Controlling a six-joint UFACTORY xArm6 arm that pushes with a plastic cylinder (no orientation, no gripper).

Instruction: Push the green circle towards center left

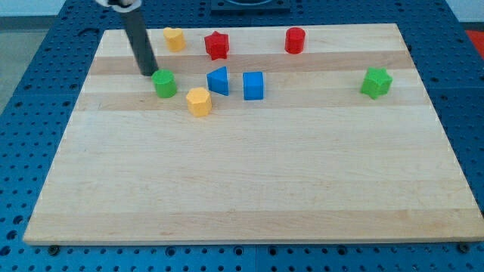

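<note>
Risk: jawless, my tip (149, 73), just upper-left of the green circle (165, 84), may shove it into the yellow block (199, 101).

Board (249, 181): pale wood with lengthwise grain bands. Surround (30, 83): blue, perforated with a regular hole pattern. My tip (149, 73): dark grey-black rod. Green circle (165, 83): solid green. Green star (376, 82) at 3 o'clock: same green. Two blue blocks (218, 80) (253, 85). Red star (217, 45) and red cylinder (295, 40). Two yellow blocks (175, 38) (199, 101), yellow-orange.
</note>
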